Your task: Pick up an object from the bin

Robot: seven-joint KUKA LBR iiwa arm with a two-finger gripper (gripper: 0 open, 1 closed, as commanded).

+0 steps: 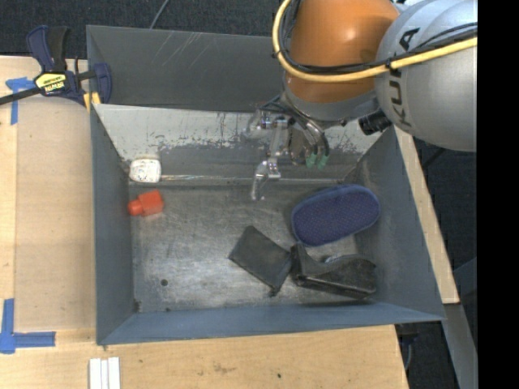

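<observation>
My gripper (272,151) hangs under the orange cover at the bin's back wall, right of the middle, above the bin floor. Just in front of it and to the right lies a blue oval pouch (335,214) with a dotted fabric face. A dark grey flat square (261,256) lies tilted on the floor in front of the gripper. Beside that square, to its right, rests a black flat thing (336,274) near the front right corner. I see nothing held in the gripper.
At the bin's left side a small white block (145,169) sits against the back wall, with a small orange-red piece (146,205) just in front of it. The arm's big grey body overhangs the back right corner.
</observation>
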